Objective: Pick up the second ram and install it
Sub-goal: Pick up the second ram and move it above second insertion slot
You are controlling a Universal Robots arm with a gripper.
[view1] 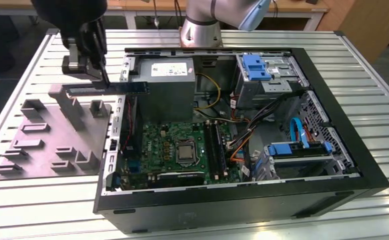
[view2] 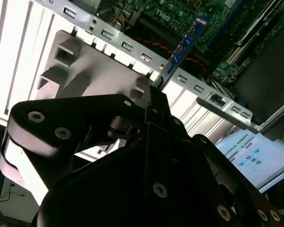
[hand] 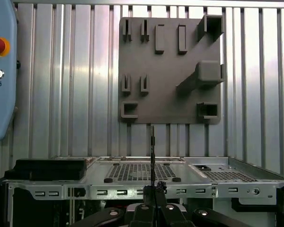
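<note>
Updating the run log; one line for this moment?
end effector: shut on second ram | state: held above computer case edge | installed: no

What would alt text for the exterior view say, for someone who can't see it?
A robot arm's black gripper holds the second ram, a long dark memory stick, level near the exterior view's left edge of an open computer case. The case lies on a slatted metal table, with a grey fixture plate beside it.
</note>
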